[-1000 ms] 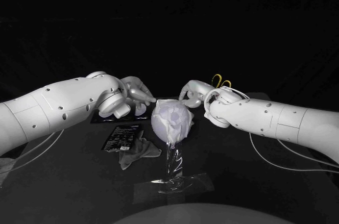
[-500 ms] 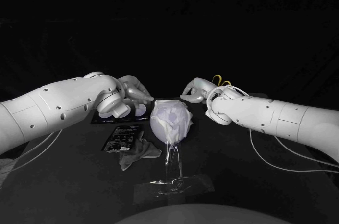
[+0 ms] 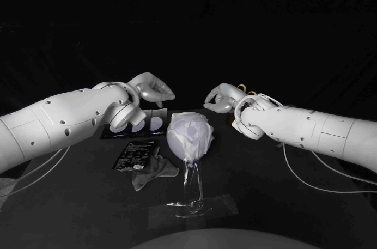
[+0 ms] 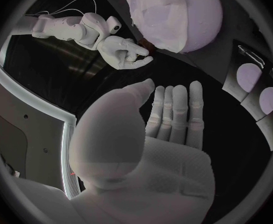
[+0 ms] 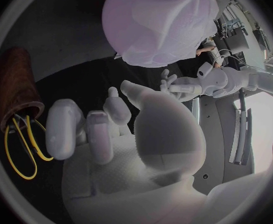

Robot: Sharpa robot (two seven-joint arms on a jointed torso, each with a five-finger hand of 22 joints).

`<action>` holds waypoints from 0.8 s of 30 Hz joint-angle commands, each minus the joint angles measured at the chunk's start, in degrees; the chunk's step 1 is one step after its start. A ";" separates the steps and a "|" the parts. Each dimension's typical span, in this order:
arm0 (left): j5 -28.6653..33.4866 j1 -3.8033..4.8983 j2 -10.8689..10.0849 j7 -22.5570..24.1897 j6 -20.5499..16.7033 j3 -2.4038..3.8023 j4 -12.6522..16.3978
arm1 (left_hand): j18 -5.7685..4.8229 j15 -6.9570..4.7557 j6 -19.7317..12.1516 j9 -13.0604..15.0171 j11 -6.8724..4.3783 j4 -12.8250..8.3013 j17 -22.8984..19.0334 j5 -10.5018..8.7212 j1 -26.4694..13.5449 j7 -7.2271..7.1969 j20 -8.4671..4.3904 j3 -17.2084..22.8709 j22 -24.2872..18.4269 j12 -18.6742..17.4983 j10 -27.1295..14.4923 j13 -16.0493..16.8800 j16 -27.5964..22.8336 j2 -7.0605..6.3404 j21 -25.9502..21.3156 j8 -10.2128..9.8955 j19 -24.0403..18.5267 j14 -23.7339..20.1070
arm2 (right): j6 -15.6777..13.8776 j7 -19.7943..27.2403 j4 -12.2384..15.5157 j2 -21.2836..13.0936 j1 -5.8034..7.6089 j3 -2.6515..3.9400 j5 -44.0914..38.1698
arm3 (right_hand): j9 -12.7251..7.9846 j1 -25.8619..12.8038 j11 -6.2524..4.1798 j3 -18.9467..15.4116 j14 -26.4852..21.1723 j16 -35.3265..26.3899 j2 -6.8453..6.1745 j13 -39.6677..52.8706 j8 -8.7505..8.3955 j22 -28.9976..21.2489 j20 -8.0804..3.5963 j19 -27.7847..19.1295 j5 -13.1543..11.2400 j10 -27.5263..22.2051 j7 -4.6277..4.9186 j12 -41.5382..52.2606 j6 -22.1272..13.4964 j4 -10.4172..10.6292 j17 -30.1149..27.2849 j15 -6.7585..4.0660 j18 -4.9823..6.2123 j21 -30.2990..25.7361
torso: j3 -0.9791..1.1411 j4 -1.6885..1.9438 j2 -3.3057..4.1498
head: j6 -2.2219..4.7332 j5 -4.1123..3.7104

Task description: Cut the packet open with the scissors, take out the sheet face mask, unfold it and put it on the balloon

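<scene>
A pale balloon (image 3: 191,137) stands upright on a clear stem at the table's middle, with the white sheet mask (image 3: 188,123) draped over its top and front. The mask also covers the balloon (image 4: 174,15) in the left wrist view and the balloon (image 5: 161,25) in the right wrist view. My left hand (image 3: 153,89) hangs above and left of it, fingers straight (image 4: 174,109), holding nothing. My right hand (image 3: 222,98) hangs above and right, fingers loosely bent (image 5: 93,129), empty. The black packet (image 3: 135,153) lies flat to the balloon's left. Yellow-handled scissors (image 5: 21,139) stand in a brown holder.
A crumpled grey cloth (image 3: 153,170) lies beside the packet. A dark tray (image 3: 117,133) with pale round pads sits behind it, under my left arm. The balloon's stem ends in a clear taped base (image 3: 192,208) near the front edge.
The left hand has moved a little at about the same height; the right hand has hardly moved. The mask stays on the balloon.
</scene>
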 commanded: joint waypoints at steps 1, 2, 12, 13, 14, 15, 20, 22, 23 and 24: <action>-2.00 -0.04 0.45 10.00 -4.22 0.08 0.39 | 1.15 -0.07 0.22 0.09 -0.04 -0.17 -0.09 0.17 0.25 -0.01 0.01 -0.31 -0.09 -0.36 0.00 -0.17 -0.25 -0.47 -0.24 0.18 0.44 0.30 | -3.01 6.03 1.85 -0.59 0.27 0.12 -3.97 | 0.10 0.24 -0.12 -0.56 5.70 0.67 -0.49 1.19 -0.23 11.00 -0.04 0.74 -0.70 0.99 -0.04 1.46 0.56 -0.22 14.11 -0.24 -0.44 1.03 | -0.01 -0.09 0.07 | 0.08 0.08; -3.03 -0.16 0.67 10.71 -4.35 0.08 0.39 | 1.16 -0.04 0.27 0.12 0.00 -0.12 -0.12 0.18 0.08 0.01 0.03 -0.57 -0.14 -0.52 -0.06 -0.26 -0.25 -0.71 -0.28 0.18 0.53 0.37 | -2.77 6.79 2.64 -0.86 0.37 0.14 -4.87 | 0.12 0.24 -0.14 -0.73 5.73 0.72 -0.66 1.35 -0.28 11.07 -0.06 0.85 -0.74 1.12 -0.06 1.68 0.65 -0.25 14.20 -0.25 -0.48 1.26 | -0.02 -0.10 0.08 | 0.15 0.11; -6.91 -1.10 2.48 10.63 -3.41 0.07 -1.10 | 1.17 0.36 -0.60 0.11 0.42 0.57 -0.12 0.18 -1.66 0.39 0.23 -4.45 -0.82 -2.11 -1.40 -1.15 0.47 -3.39 -0.90 -0.57 1.48 1.12 | -1.59 7.49 6.00 -1.20 0.62 0.23 -7.76 | 0.18 -0.88 -0.27 -3.23 5.92 1.08 -2.39 2.62 -1.14 11.32 -0.26 1.23 -0.84 2.07 -0.23 3.41 1.45 0.38 14.86 -0.39 -0.64 2.03 | -0.05 -0.04 0.16 | 0.48 -0.06; -7.05 -1.14 2.63 10.43 -3.30 0.08 -1.30 | 1.18 0.40 -0.70 0.12 0.46 0.68 -0.07 0.18 -1.77 0.44 0.24 -4.88 -0.87 -2.18 -1.50 -1.20 0.65 -3.48 -0.94 -0.65 1.59 1.21 | -1.63 7.24 5.95 -1.06 0.62 0.23 -7.79 | 0.18 -1.00 -0.26 -3.40 5.93 1.10 -2.45 2.63 -1.23 11.31 -0.26 1.22 -0.84 2.06 -0.23 3.42 1.43 0.49 14.91 -0.38 -0.64 2.02 | -0.07 -0.01 0.15 | 0.50 -0.08; -7.19 -1.18 2.82 10.19 -3.18 0.08 -1.52 | 1.19 0.43 -0.82 0.13 0.50 0.86 0.02 0.16 -1.99 0.53 0.25 -5.52 -0.92 -2.27 -1.63 -1.25 0.96 -3.61 -0.94 -0.73 1.76 1.38 | -1.60 6.94 5.82 -0.86 0.63 0.23 -7.79 | 0.18 -1.00 -0.26 -3.40 5.93 1.10 -2.45 2.63 -1.23 11.31 -0.26 1.22 -0.84 2.06 -0.23 3.42 1.43 0.49 14.91 -0.38 -0.64 2.02 | -0.05 -0.01 0.18 | 0.52 -0.08; -7.28 -1.21 2.97 9.98 -3.06 0.08 -1.68 | 1.20 0.46 -0.83 0.17 0.53 0.96 0.11 0.18 -1.96 0.54 0.25 -6.05 -0.96 -2.31 -1.70 -1.29 1.25 -3.53 -0.95 -0.76 1.93 1.51 | -1.55 6.71 5.67 -0.70 0.63 0.24 -7.75 | 0.17 -1.20 -0.24 -3.68 5.92 1.08 -2.62 2.61 -1.34 11.27 -0.25 1.16 -0.85 2.03 -0.21 3.39 1.38 0.64 14.86 -0.36 -0.61 1.88 | -0.07 0.04 0.19 | 0.51 -0.12; -8.33 -1.34 3.67 8.85 -2.08 0.08 -2.42 | 1.22 0.44 -0.77 0.39 0.51 1.45 0.58 0.18 -1.34 0.48 0.11 -8.54 -1.00 -2.35 -1.77 -1.42 2.92 -2.98 -0.72 -0.82 2.74 2.04 | -0.63 5.70 5.01 0.04 0.65 0.25 -7.62 | 0.20 -2.61 -0.18 -5.73 5.81 0.89 -3.46 2.23 -1.93 11.08 -0.22 0.84 -0.95 1.55 -0.23 2.85 1.14 1.96 14.49 -0.30 -0.48 1.23 | -0.13 0.11 0.31 | 0.70 -0.17; -8.77 -1.37 3.83 8.39 -1.63 0.07 -2.66 | 1.20 0.47 -0.85 0.44 0.54 1.61 0.69 0.17 -1.23 0.50 0.08 -9.44 -1.00 -2.42 -1.96 -1.48 3.33 -3.01 -0.67 -0.88 2.84 2.05 | -0.25 5.34 4.86 0.23 0.68 0.25 -7.71 | 0.23 -2.79 -0.18 -6.31 5.79 0.85 -3.62 2.20 -2.08 11.05 -0.21 0.77 -0.94 1.44 -0.25 2.78 1.09 2.30 14.41 -0.29 -0.46 1.11 | -0.17 0.08 0.41 | 0.82 -0.10; -9.01 -1.39 3.90 8.10 -1.31 0.07 -2.79 | 1.19 0.50 -0.91 0.51 0.58 1.76 0.84 0.17 -0.94 0.51 0.04 -10.31 -0.95 -2.44 -2.11 -1.51 3.89 -2.83 -0.54 -0.91 2.99 2.14 | 0.01 5.10 4.73 0.33 0.70 0.25 -7.76 | 0.25 -2.81 -0.18 -6.52 5.79 0.85 -3.68 2.18 -2.13 11.04 -0.21 0.75 -0.94 1.39 -0.25 2.74 1.09 2.40 14.41 -0.29 -0.45 1.08 | -0.18 0.06 0.45 | 0.83 -0.08; -9.20 -1.42 3.95 7.88 -1.05 0.07 -2.88 | 1.19 0.50 -0.94 0.54 0.61 1.83 0.90 0.17 -0.77 0.51 0.02 -10.72 -0.92 -2.42 -2.15 -1.52 4.12 -2.73 -0.48 -0.93 3.04 2.13 | 0.26 4.91 4.59 0.42 0.72 0.25 -7.80 | 0.26 -2.82 -0.18 -6.68 5.77 0.82 -3.72 2.16 -2.16 11.02 -0.21 0.71 -0.94 1.35 -0.26 2.71 1.08 2.47 14.35 -0.29 -0.44 1.00 | -0.20 0.05 0.51 | 0.89 -0.09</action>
